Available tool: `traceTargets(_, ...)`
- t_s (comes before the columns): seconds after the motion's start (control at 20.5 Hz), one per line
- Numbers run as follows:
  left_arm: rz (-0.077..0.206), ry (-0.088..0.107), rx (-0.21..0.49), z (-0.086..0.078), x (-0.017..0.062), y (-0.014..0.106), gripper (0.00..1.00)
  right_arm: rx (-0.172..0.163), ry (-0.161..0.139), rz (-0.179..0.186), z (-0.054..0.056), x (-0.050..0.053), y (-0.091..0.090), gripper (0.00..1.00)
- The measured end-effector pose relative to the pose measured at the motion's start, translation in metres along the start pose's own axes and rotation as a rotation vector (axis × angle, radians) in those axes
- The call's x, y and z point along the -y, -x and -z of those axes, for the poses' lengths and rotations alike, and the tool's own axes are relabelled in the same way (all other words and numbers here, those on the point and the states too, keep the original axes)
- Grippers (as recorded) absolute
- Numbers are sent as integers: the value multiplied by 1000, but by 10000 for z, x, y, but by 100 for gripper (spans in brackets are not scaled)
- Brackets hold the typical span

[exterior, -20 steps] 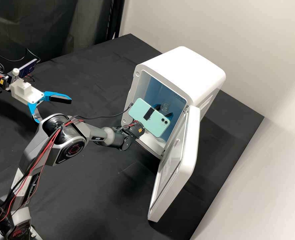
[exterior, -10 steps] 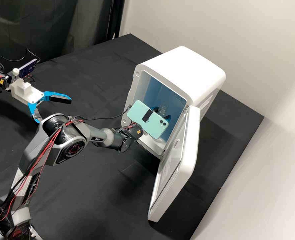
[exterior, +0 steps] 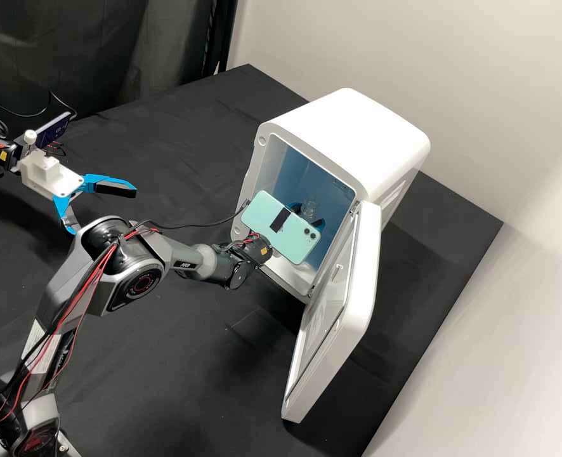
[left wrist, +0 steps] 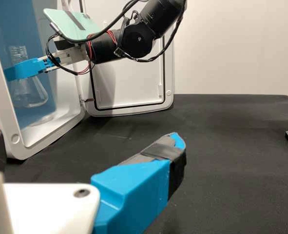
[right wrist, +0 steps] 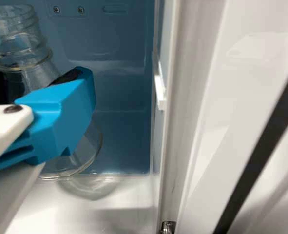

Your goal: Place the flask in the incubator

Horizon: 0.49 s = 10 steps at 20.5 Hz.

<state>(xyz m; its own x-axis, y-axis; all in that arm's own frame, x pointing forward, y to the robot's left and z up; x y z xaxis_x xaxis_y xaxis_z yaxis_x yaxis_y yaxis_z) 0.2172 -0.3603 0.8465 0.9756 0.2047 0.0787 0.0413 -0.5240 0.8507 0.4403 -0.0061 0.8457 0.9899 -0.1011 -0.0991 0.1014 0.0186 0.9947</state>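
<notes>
— Black bench (exterior: pixel 186 139), pale wall behind. Incubator?
— White incubator (exterior: pixel 351 133) stood with its door (exterior: pixel 332 304) swung wide. The right gripper (left wrist: pixel 22 69) was inside the blue chamber.
— Flask?
— Clear flask (right wrist: pixel 17 44) stood upright on the chamber floor, its body right against the right gripper. Could not tell whether that gripper was clamped on it or loose.
— Left gripper?
— Left gripper (exterior: pixel 91 200) hung over the bench, blue fingers (exterior: pixel 113 185) spread apart, holding nothing. The incubator was well ahead of it.

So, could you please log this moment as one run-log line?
right gripper: shut on flask body, inside incubator | door: open | left gripper: open, above bench | flask not yet released
</notes>
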Motion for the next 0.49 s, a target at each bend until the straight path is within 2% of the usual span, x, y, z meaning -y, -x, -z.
traceTargets(0.34,0,0,0,0,0,0,100,0,7,3,3,13,2,0)
traceTargets(0.49,-2,0,0,-1,-4,1,100,-5,6,7,-29,62,35,0)
